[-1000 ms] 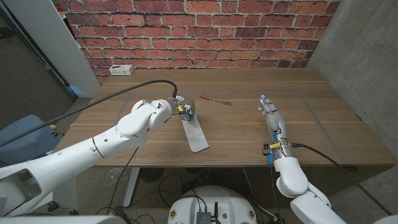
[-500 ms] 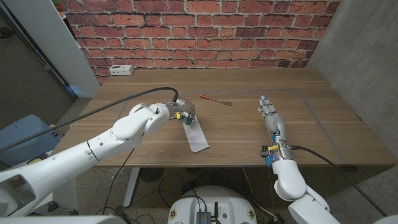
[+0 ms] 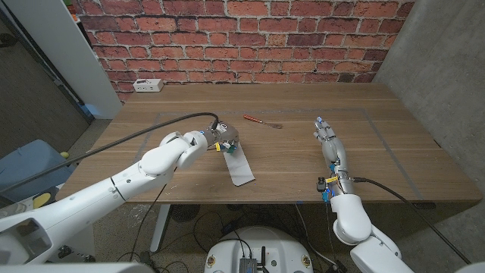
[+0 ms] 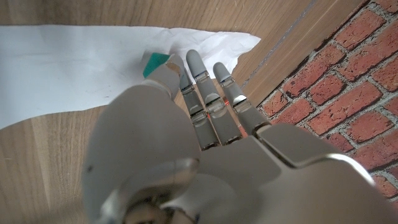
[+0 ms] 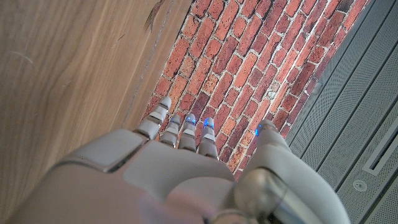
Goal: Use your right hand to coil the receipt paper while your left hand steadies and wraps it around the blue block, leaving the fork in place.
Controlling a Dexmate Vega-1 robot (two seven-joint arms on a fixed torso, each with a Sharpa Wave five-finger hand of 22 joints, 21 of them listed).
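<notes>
A white receipt paper strip (image 3: 242, 170) lies on the wooden table (image 3: 379, 98), running from its middle toward the front edge. At the strip's far end sits the small blue block (image 3: 229, 149). My left hand (image 3: 221, 137) is over that end. In the left wrist view the left hand (image 4: 186, 130) reaches straight fingers onto the paper (image 4: 74, 68), and the block (image 4: 155, 62) peeks out between thumb and fingers. The red-handled fork (image 3: 262, 122) lies just beyond, apart from the paper. My right hand (image 3: 328, 138) stays far to the right, fingers stretched out, holding nothing.
A white power strip (image 3: 148, 86) sits at the table's back left corner, near the brick wall (image 3: 250, 38). A blue chair (image 3: 30, 171) stands off the table's left side. Bare wood separates the paper from my right hand.
My left arm has swung a little left and lower, while its hand stays at the paper's far end with the block. The right hand, paper and fork have not moved.
</notes>
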